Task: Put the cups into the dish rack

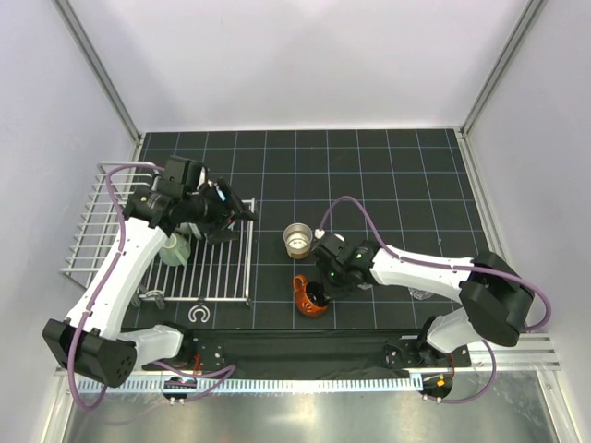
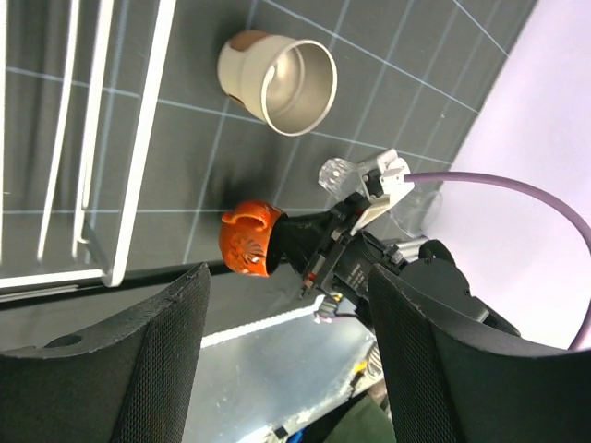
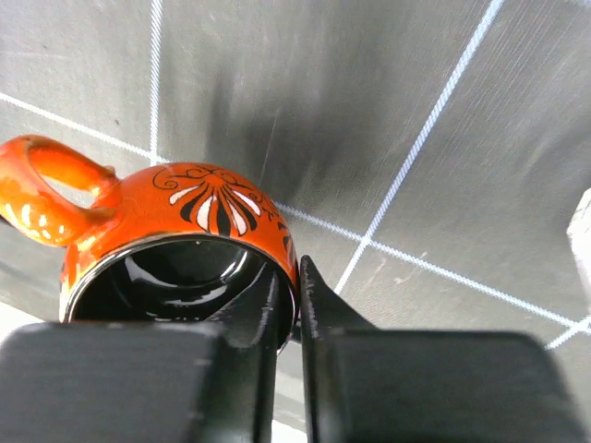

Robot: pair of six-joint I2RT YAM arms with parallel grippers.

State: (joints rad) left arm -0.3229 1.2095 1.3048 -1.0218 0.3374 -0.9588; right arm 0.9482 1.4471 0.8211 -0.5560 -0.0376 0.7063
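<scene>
Pinching the glossy orange mug [image 3: 185, 231] by its round rim is the right pincer [image 3: 288, 314]; the left pincer [image 2: 288, 305] gapes wide.

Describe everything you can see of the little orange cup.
The orange cup looks like glossy glazed ceramic, with a black-and-white fan pattern outside, a shiny dark inside and a loop handle. It rests on the black gridded mat, right of the dish rack. The right end effector pinches its rim, one finger inside, one outside.
</scene>
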